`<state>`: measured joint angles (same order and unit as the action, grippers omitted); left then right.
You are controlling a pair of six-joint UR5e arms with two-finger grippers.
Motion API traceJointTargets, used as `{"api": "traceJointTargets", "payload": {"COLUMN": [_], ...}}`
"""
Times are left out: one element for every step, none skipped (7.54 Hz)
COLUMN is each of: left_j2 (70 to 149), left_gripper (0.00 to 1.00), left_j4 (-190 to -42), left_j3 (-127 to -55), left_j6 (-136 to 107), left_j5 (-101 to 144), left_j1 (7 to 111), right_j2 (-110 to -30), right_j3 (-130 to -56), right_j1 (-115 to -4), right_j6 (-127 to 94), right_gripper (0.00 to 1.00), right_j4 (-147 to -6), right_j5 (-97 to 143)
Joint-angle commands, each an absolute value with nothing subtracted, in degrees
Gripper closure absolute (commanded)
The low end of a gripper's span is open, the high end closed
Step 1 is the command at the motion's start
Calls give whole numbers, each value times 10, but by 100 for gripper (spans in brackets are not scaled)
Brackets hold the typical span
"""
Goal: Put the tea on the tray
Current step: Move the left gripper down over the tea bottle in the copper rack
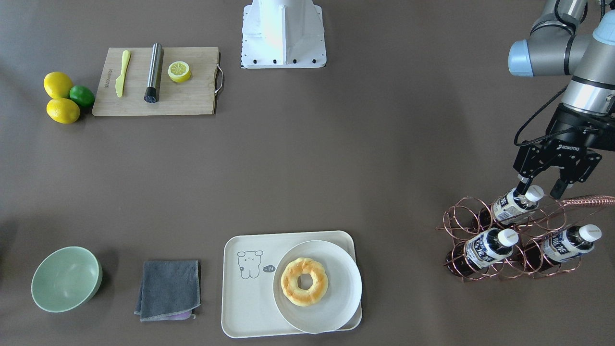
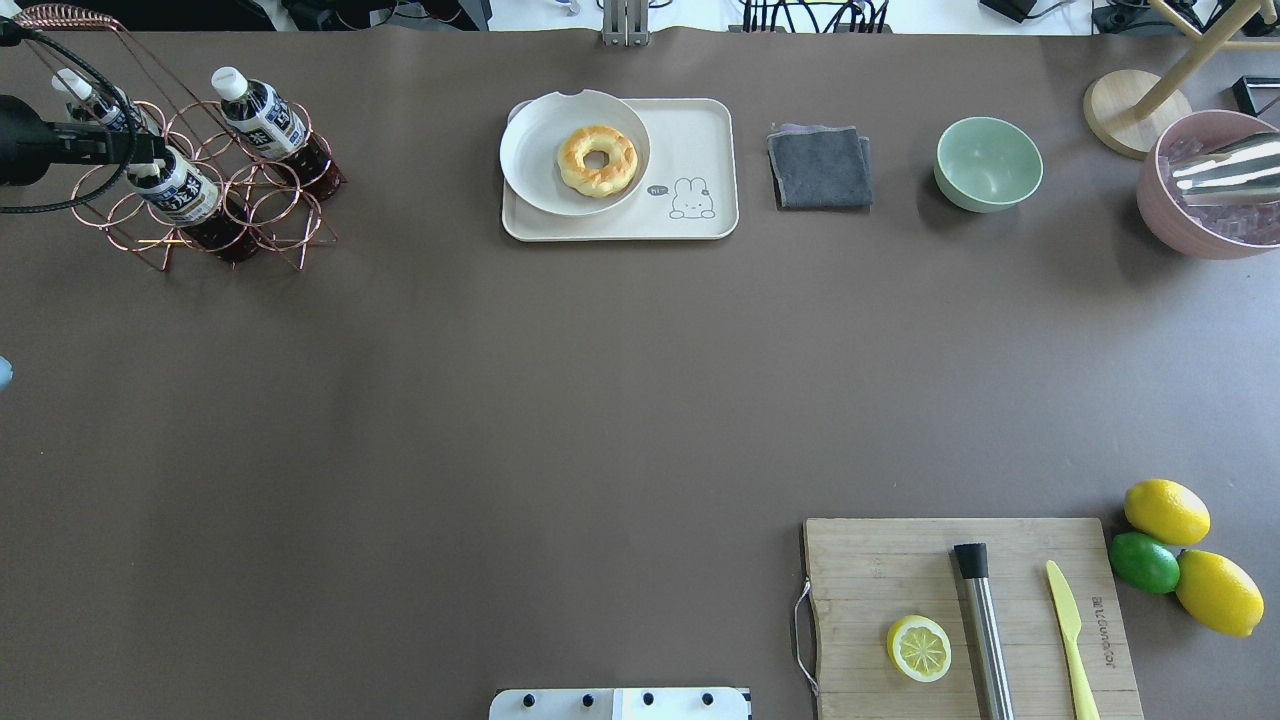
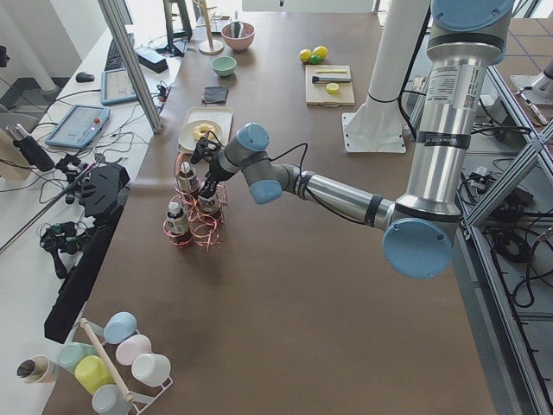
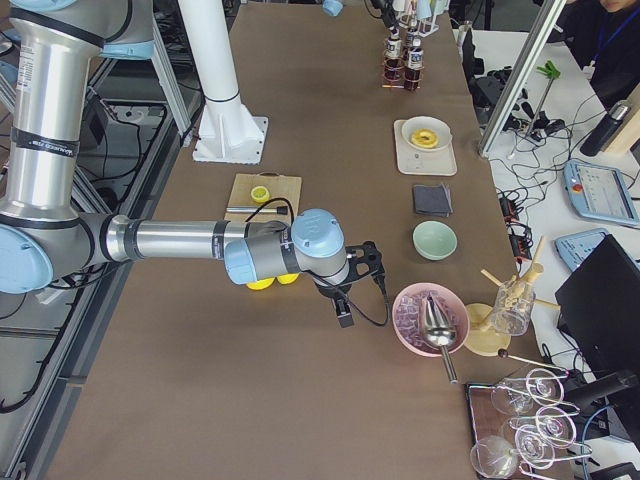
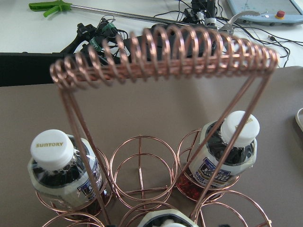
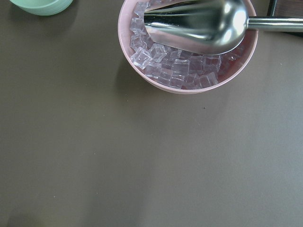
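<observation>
Three alike tea bottles stand upright in a copper wire rack (image 1: 461,226). The tea (image 1: 510,205) nearest the robot base has its white cap between my left gripper's fingers. My left gripper (image 1: 539,188) is open and straddles that cap; one finger looks to touch the neck. The same bottle shows in the overhead view (image 2: 188,192). The left wrist view shows two other bottles (image 5: 61,172) (image 5: 227,153) under the rack's coil handle (image 5: 165,52). The cream tray (image 1: 240,307) with the bear outline sits far to the side. My right gripper (image 4: 345,303) shows only in the right side view; it is open.
A round white plate (image 1: 336,307) with a doughnut (image 1: 304,281) covers half the tray. A grey cloth (image 1: 169,288) and a green bowl (image 1: 66,278) lie beside it. A cutting board (image 1: 192,96), lemons and a lime stand near the base. A pink ice bowl (image 6: 189,85) is beside my right gripper.
</observation>
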<state>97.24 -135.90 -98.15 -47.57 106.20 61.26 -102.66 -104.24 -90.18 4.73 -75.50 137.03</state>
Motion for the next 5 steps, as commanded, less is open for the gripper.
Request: {"api": "traceJointTargets", "payload": {"left_j2": [973,971,969,969,968], "left_gripper": [31,33,36,37,37], "left_j4": [-1360,-1360,-1360,-1359,-1359], "left_j3": [-982,-983,-984,-985,-986], "left_j6": [-475,-473,-470,-468,-468], "left_j5": [1031,1032,1034,1038,1039], "left_j1": [583,583,583,585,588], "right_j2": [-1027,-1027,-1027,-1027,-1027], "right_j3": [-1042,-1042,-1042,-1042,-1042], "right_j1": [-903,-902,-902,-902,-903], "right_j6": [47,47,47,47,47], "right_gripper": [0,0,0,0,0], "right_j4": [-755,-755,-755,-755,-755], "right_j5": [1370,1370,1371,1371,1371]}}
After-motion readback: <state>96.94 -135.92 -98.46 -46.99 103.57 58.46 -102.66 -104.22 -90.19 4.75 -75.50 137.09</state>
